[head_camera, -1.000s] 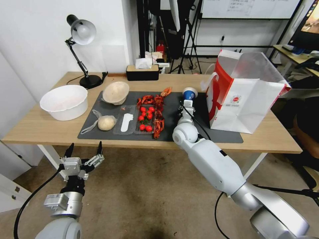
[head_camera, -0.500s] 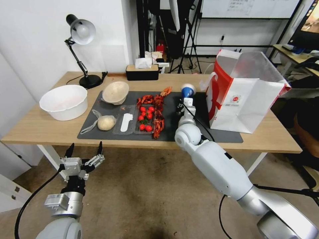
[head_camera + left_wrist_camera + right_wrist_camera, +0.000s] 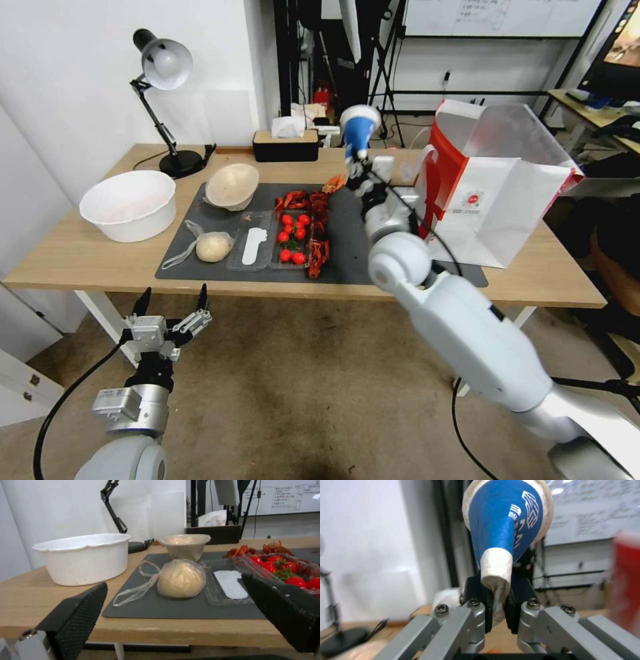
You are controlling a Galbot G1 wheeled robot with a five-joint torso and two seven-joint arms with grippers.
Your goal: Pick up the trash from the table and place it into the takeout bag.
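Long light-wood table with dark grey mat; big white-and-red paper takeout bag standing at its right end, small red round logo, lettering unreadable. Right arm reaching up over table, right pincer clamping squashed blue paper cup aloft beside bag. Left pincer hanging wide before table edge.

No word reads cleanly here: white lettering on the blue paper cup, upper centre, is illegible, as is the small print beneath the takeout bag's red logo.
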